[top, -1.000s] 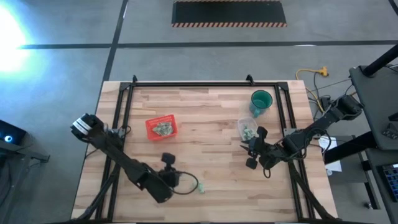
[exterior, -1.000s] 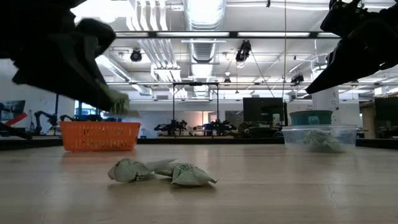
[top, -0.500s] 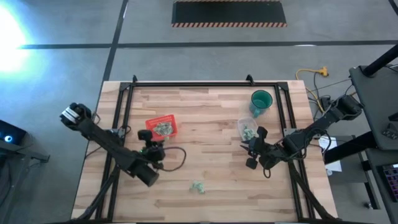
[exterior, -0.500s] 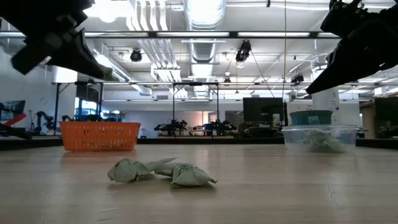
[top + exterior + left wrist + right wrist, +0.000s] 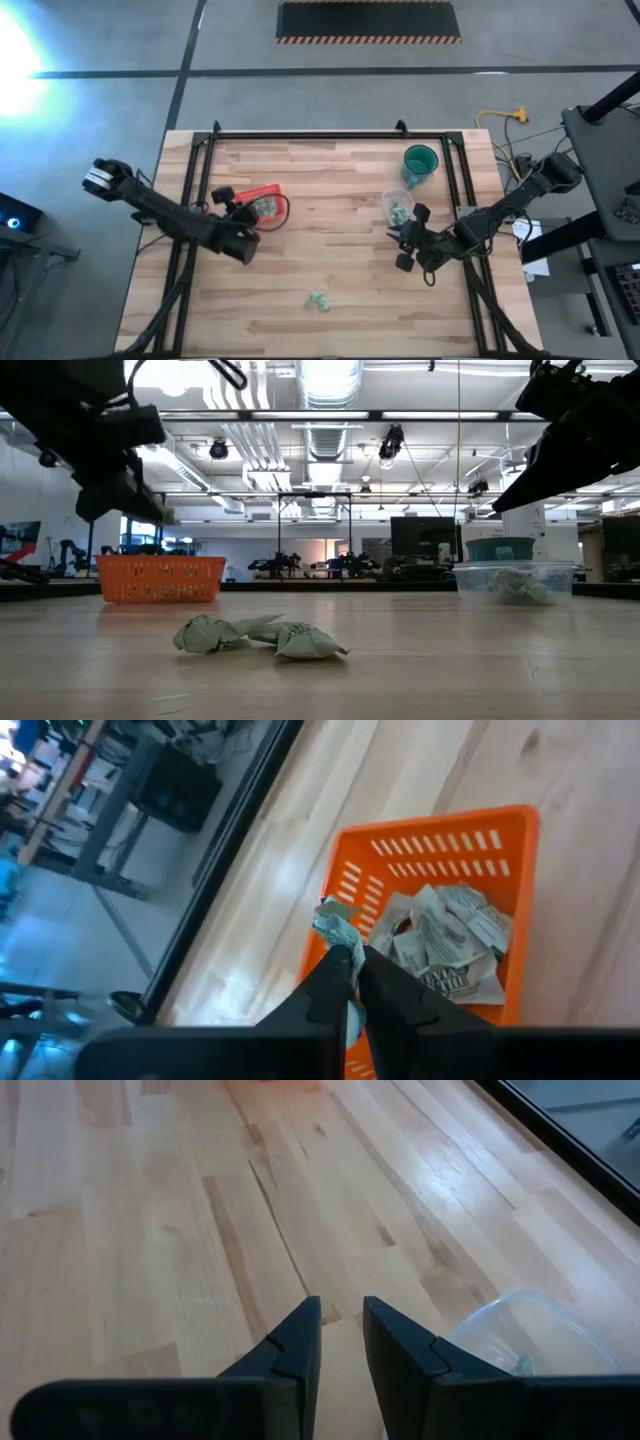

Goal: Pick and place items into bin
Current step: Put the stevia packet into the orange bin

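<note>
The left gripper (image 5: 243,207) is shut on a pale green-and-white wrapper (image 5: 335,920) and hangs above the left rim of the red tray (image 5: 268,190). The tray (image 5: 430,830) holds several crumpled wrappers (image 5: 450,940). Two more wrappers (image 5: 318,300) lie on the table near its near edge, and the low view shows them (image 5: 215,634) side by side. The right gripper (image 5: 405,240) waits at the right, just in front of a clear container (image 5: 398,207). Its fingers (image 5: 340,1320) stand a narrow gap apart with nothing between them. My left gripper pinches the wrapper between its two fingertips (image 5: 345,965) by the wrapper's lower end (image 5: 340,942). The crumpled rest of it sticks out past the tips. It is lifted clear, over the tray's rim.
The clear container (image 5: 515,580) holds a few wrappers, and a teal cup (image 5: 420,163) stands behind it toward the far right corner. A black frame (image 5: 300,135) runs along the table's far and side edges. Bare wood lies between the tray and the container.
The left gripper, shut on the wrapper throughout, has swung from beside the two loose wrappers near the table's near edge toward the far left. It now hangs over the red tray. The two wrappers on the table and the right arm have stayed still.
</note>
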`<state>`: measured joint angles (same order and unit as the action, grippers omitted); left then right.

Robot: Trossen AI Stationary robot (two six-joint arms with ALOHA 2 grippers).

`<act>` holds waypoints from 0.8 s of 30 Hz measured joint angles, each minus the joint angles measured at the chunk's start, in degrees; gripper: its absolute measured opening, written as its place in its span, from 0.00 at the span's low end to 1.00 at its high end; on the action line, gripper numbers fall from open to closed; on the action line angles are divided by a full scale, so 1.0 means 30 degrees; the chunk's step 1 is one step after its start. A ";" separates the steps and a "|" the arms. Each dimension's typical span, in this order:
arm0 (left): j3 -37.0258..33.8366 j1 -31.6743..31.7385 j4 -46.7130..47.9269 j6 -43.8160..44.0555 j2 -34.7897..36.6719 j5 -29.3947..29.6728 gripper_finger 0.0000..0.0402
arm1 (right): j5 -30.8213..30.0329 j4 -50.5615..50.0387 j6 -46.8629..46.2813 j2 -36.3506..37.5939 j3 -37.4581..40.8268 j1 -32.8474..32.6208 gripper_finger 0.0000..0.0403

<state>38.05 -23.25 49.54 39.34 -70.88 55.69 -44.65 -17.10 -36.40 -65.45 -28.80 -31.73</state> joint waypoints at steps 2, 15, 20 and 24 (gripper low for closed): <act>-0.0437 0.0459 -0.0805 -0.0691 0.0404 -0.0241 0.07 | -0.0042 0.0014 0.0000 0.0000 0.0000 0.0000 0.17; -0.0533 0.1470 -0.5131 -0.3820 0.0899 -0.2515 0.37 | -0.0101 0.0022 0.0052 0.0000 0.0036 0.0000 0.17; -0.0642 0.1455 -1.1959 -0.8895 0.0510 -0.9619 0.38 | -0.0102 0.0022 0.0035 0.0000 0.0036 0.0000 0.17; -0.0642 0.1232 -1.5793 -1.0845 -0.0271 -1.3575 0.38 | -0.0100 0.0045 -0.0006 -0.0007 0.0071 0.0000 0.17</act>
<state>36.12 -19.55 2.16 6.81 -71.69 14.97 -44.95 -16.97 -36.42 -65.47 -28.58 -31.73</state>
